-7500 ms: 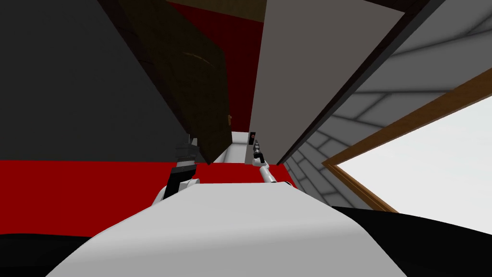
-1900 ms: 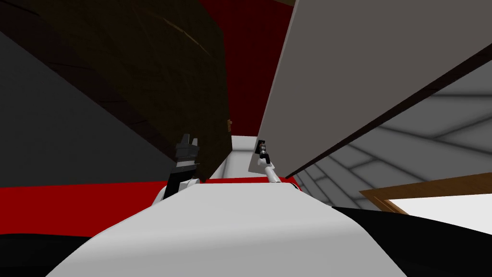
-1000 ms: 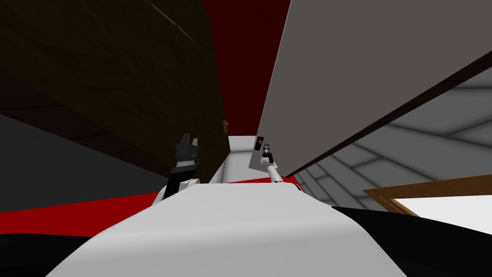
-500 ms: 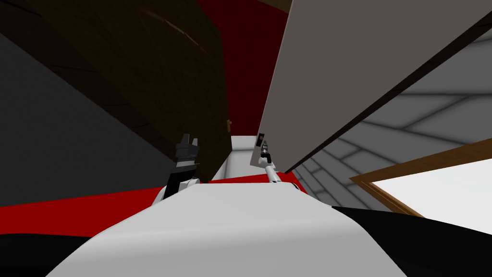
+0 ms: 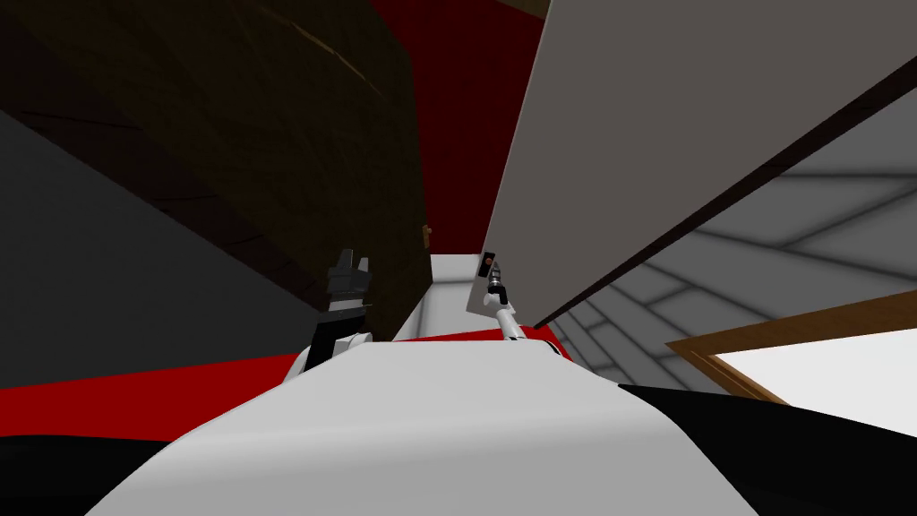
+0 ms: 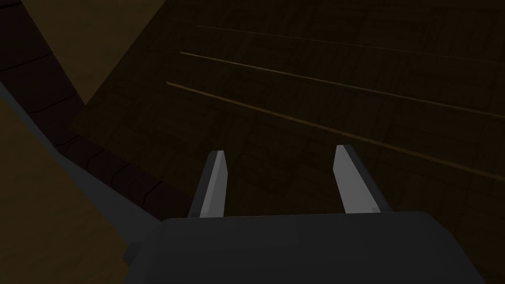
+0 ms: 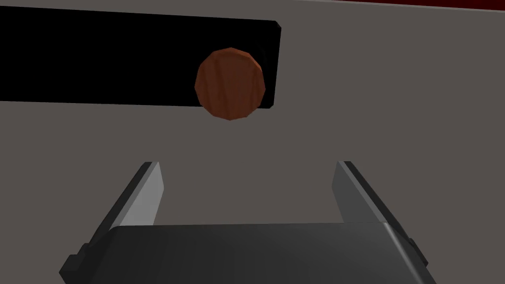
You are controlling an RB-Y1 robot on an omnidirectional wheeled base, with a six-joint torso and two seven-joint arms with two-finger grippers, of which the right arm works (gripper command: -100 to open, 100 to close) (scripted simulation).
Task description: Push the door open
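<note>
Door (image 5: 681, 107): stands on the right, with its knob (image 7: 230, 83) on a plate (image 7: 98, 61) just ahead of the right gripper (image 7: 247, 165) and apart from it. Second panel (image 5: 269, 134): on the left, directly before the left gripper (image 6: 281, 151). Between the two is a gap with a wall (image 5: 461, 107) behind; a window frame (image 5: 788, 333) lies right of the door.
</note>
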